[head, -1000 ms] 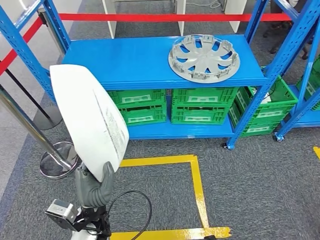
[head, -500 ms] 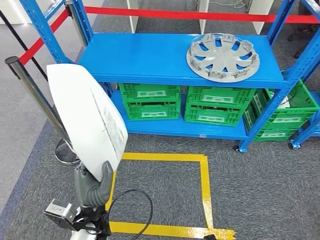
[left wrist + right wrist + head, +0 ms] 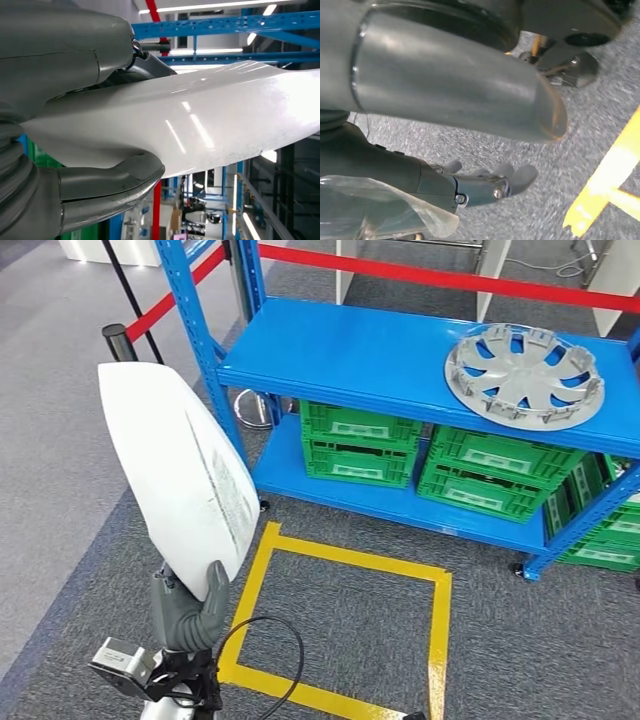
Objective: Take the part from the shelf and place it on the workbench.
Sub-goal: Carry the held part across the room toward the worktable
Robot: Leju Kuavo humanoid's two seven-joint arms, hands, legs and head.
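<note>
White curved part (image 3: 177,478): held upright at left of the head frame, its lower edge pinched by the left hand (image 3: 186,611) between thumb (image 3: 113,187) and fingers, printed text on its inner face, well clear of the blue shelf (image 3: 362,355) at upper centre. Right hand (image 3: 478,182): over grey carpet (image 3: 554,165) near yellow floor tape (image 3: 606,185), holding nothing, fingers extended and apart from the thumb. Other items: silver hubcap (image 3: 524,361) on the shelf top at upper right; green crates (image 3: 358,442) on the lower tier; red barrier tape (image 3: 453,278) along the top.
</note>
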